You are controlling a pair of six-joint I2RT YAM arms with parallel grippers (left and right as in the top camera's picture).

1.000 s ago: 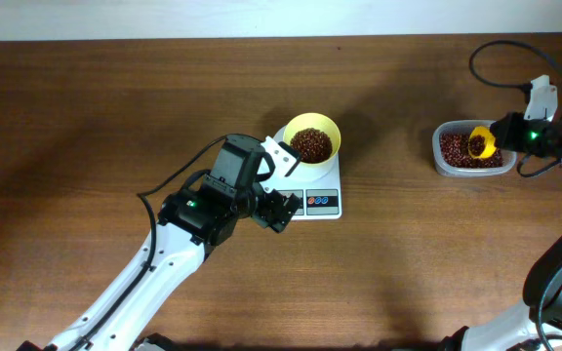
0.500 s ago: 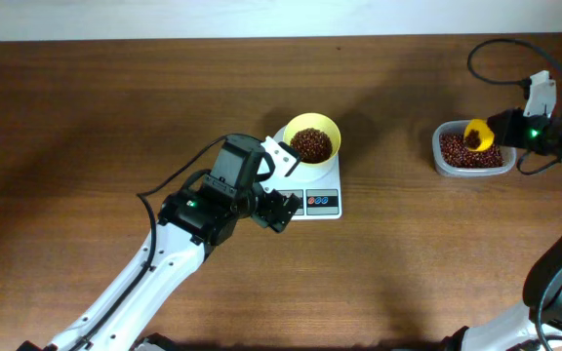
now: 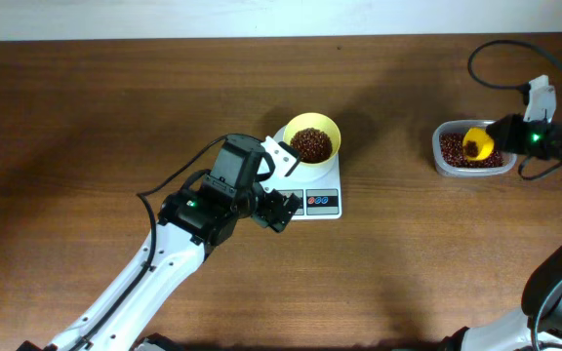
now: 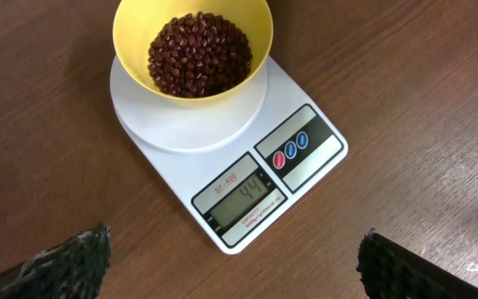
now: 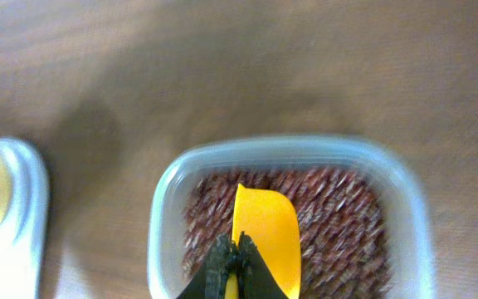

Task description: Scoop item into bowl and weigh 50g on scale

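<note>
Yellow plastic fills the right gripper (image 5: 237, 270): its fingers are clenched on the handle of the scoop (image 5: 264, 224), whose blade hangs over the clear container (image 5: 289, 145) of loose beans (image 5: 338, 216) near the right edge of the worktop (image 3: 86, 117). The wrist view is blurred, but the overhead view shows that the blade carries some beans. Keeping the scoop above the stock means anything that slips off falls back into the supply and not onto the wood.

Across the worktop the left gripper (image 4: 232, 245) is spread wide and holds nothing, its fingers apart on either side of the near end of the scale (image 4: 177, 166). That pose seems chosen for watching, since its camera looks straight down on the display (image 4: 246, 198), which appears to read 44.

The scale sits near the middle, somewhat toward the far edge, with the pale-yellow bowl (image 4: 260, 41) centred on its round platform so the full weight registers. A heap of beans (image 4: 199, 54) covers the floor of the bowl.

If the reading is right, the target is only a little short, so the next transfer probably calls for a small partial scoop; a full one risks overshooting.
</note>
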